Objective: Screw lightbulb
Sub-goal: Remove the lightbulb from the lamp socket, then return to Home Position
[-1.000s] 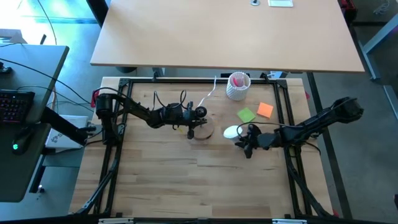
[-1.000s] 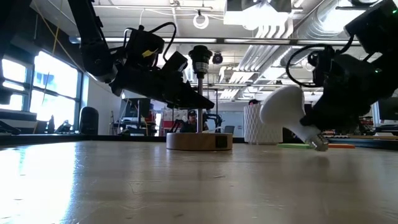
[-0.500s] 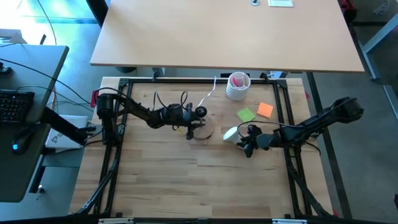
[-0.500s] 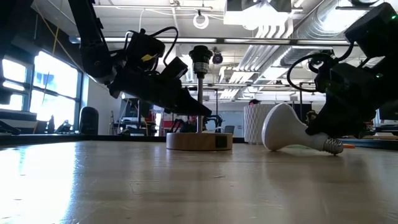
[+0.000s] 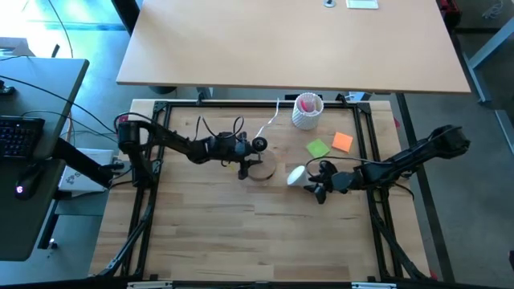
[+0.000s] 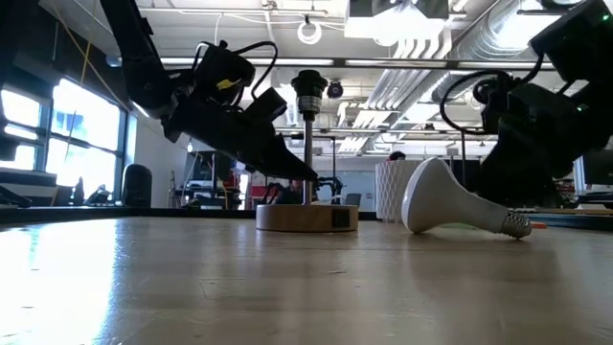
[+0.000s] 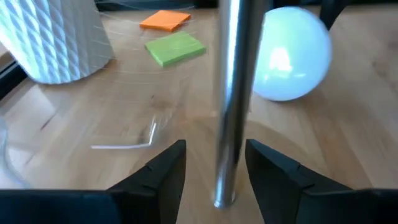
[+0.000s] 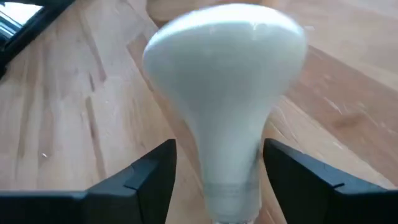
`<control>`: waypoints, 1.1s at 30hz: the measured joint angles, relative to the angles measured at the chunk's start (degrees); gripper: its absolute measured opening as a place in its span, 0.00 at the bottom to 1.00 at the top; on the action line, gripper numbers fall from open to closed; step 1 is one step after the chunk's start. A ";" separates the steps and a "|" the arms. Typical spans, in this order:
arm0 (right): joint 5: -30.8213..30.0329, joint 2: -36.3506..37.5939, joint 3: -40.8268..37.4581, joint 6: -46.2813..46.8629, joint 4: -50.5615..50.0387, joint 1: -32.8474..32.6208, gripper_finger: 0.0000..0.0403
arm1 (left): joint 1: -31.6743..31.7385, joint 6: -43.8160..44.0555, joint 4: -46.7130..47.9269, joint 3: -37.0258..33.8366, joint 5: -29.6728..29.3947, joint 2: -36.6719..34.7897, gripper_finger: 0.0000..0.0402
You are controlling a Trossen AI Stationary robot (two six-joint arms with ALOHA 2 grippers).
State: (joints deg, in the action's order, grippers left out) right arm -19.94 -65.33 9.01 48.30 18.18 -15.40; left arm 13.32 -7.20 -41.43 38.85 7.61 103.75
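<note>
The small white frosted lightbulb (image 6: pixel 450 198) lay on its side on the pale wooden table (image 5: pixel 241 233), with its round globe toward the socket stand and its metal screw base (image 6: pixel 514 225) toward the right arm. In the low view the bulb rested on the table surface.

The right gripper (image 8: pixel 214 177) was just behind the bulb, at its narrow neck. Its 2 dark fingers (image 8: pixel 146 180) stood apart on both sides of the neck, and in the right wrist view a small gap showed between each finger and the white surface. So the fingers were open and held nothing, with the bulb between them.

The left gripper (image 7: pixel 214 177) was at the thin shiny metal rod (image 7: pixel 231 99) of the stand. This rod rose from a round wooden base (image 6: pixel 306 218) and carried a black socket (image 6: pixel 307 91) at its top. In the left wrist view, the 2 fingers (image 7: pixel 158 177) stood apart with the rod between them, and I saw a gap on each side, so this gripper was also open and gripped nothing.

Behind the bulb stood a white ribbed cup (image 5: pixel 307 111) with pink contents. A green sticky pad (image 5: pixel 318 148) and an orange sticky pad (image 5: pixel 342 142) lay near it on the table.
</note>
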 joint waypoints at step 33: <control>6.95 -14.81 19.35 -34.42 7.81 16.84 0.59 | 0.86 -3.53 21.96 0.09 -4.11 -10.78 0.40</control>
State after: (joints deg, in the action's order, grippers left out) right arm -12.99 -80.14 28.36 13.88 25.99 1.44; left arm 14.17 -10.72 -19.47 38.94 3.51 92.97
